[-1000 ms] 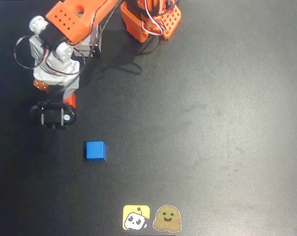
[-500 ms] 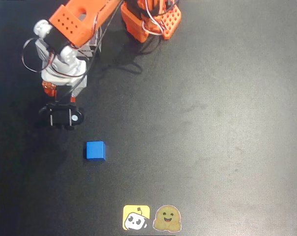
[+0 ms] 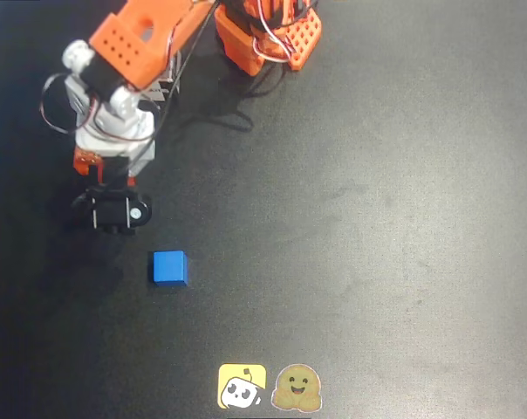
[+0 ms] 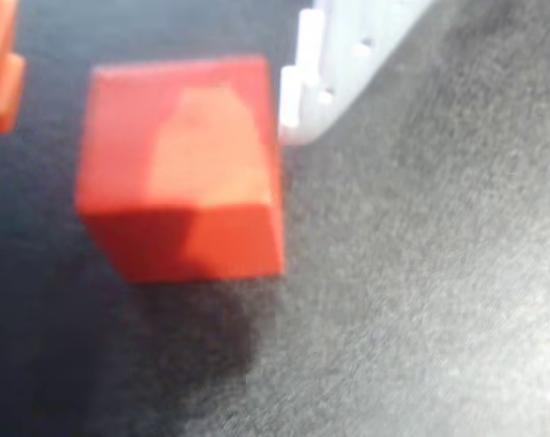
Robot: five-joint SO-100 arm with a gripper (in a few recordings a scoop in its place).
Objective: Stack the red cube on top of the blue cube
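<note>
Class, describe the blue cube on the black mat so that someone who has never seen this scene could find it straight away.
Start at the orange arm at the top left of the black mat in the overhead view. Go down past its gripper towards the two cartoon stickers at the bottom edge. The blue cube sits alone between them, the one blue, box-shaped thing there.

No readable text or numbers. Two picture stickers on desk: yellow robot sticker, smiling face sticker.
</note>
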